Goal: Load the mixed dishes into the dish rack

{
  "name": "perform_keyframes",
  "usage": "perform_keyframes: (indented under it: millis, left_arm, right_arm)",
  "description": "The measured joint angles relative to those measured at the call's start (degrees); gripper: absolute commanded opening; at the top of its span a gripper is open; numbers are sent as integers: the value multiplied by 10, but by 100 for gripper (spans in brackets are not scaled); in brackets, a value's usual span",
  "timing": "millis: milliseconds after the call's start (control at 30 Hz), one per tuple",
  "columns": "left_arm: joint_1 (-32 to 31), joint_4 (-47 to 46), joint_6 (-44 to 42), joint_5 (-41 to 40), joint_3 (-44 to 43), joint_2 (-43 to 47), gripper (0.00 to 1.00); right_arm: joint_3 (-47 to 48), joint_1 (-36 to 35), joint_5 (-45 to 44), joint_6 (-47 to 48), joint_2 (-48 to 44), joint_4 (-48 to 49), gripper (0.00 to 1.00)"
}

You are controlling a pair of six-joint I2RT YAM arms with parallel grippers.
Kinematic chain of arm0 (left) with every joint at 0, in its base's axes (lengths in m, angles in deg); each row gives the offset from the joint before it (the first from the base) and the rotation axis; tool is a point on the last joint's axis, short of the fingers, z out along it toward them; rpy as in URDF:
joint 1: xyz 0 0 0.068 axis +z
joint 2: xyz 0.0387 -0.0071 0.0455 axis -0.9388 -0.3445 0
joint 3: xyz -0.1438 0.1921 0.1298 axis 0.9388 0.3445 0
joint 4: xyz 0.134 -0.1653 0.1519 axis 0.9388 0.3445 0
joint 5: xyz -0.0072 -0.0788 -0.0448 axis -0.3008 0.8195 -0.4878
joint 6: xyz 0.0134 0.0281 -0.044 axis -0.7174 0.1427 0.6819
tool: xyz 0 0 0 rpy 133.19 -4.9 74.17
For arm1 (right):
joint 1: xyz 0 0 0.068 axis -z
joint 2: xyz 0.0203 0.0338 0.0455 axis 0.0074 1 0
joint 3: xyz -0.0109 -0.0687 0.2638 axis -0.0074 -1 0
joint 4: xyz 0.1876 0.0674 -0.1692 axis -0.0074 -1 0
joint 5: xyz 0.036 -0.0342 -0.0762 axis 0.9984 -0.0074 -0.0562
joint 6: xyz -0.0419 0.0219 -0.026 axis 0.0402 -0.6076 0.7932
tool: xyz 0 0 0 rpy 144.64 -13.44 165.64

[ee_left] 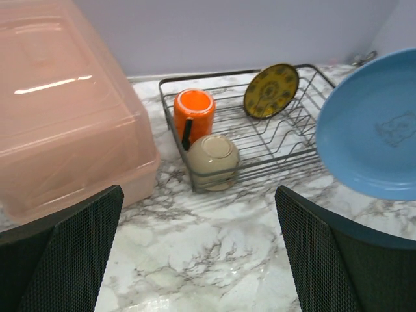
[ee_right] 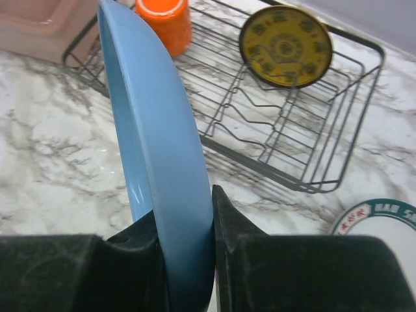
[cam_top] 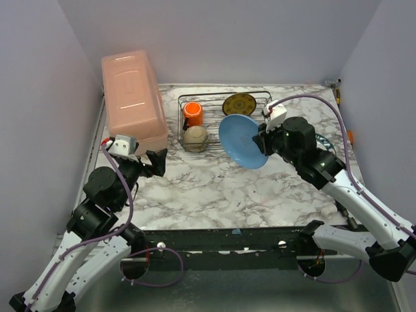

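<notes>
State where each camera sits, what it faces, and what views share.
Top external: above and behind the robot, looking down on the marble table; left arm and right arm show.
Left wrist: on the left arm, facing the dish rack and pink box; the open left tool frames the bottom corners.
Right wrist: on the right arm, looking along the light-blue plate pinched edge-on in the right tool, toward the rack.
Shared: all three show rack, orange mug, yellow-brown plate, blue plate.

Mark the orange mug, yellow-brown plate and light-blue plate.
orange mug (ee_left: 201, 120), left wrist view, on its orange side
yellow-brown plate (ee_right: 286, 45), right wrist view, middle of its patterned face
light-blue plate (cam_top: 242, 140), top external view, middle of its face
</notes>
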Motion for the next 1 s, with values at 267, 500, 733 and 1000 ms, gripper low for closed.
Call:
perform_keyframes:
  millis: [267,500,733,1000]
  left_arm:
    - [0,-30,-18,-48,77,19,98]
    - [0,-50,-21,-59,77,20,98]
    - [0,-58,-24,-65,78,26,98]
    - [0,-62,-27,-68,82,26,99]
  right_arm:
    - [4,0,-73,116,15,15,0]
    - [83,10,-121,266,131,61,0]
    - [225,55,-122,403,305,90,0]
    - [268,78,-81,573,370,87,0]
